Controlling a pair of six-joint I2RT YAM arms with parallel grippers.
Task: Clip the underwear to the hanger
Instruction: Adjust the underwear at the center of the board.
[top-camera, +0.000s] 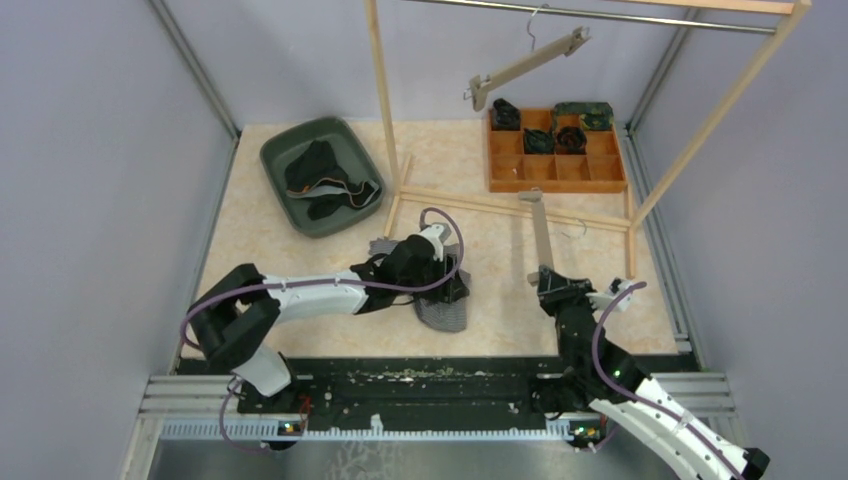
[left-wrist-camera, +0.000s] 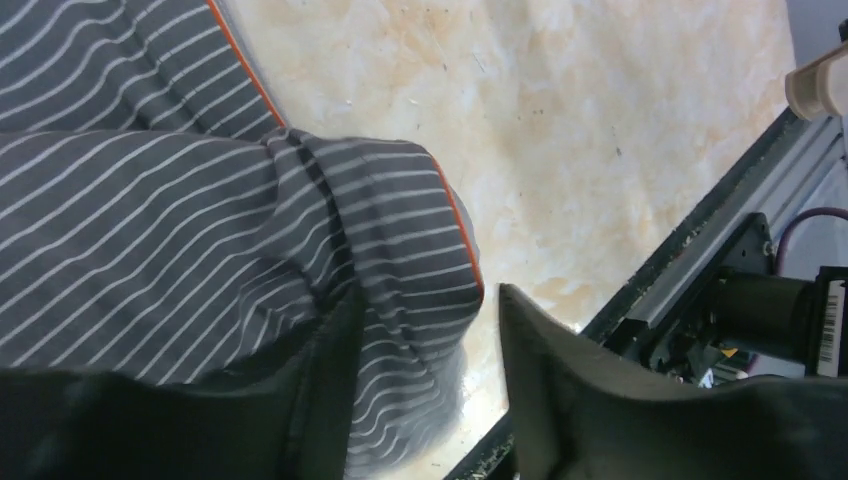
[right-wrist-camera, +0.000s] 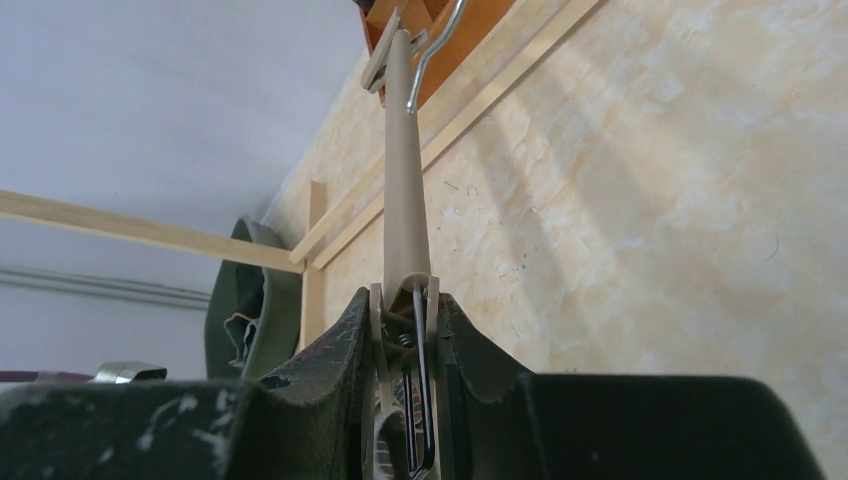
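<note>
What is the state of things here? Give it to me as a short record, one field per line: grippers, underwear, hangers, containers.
left gripper: open, fingers apart over the striped underwear
striped underwear: crumpled on the table, not clipped
right gripper: shut on one clip end of the hanger
hanger: far end points towards the wooden tray
second hanger: hangs tilted from the rack rod, nothing clipped on it
green bin: holds dark garments
wooden tray: folded garments in some compartments
</note>
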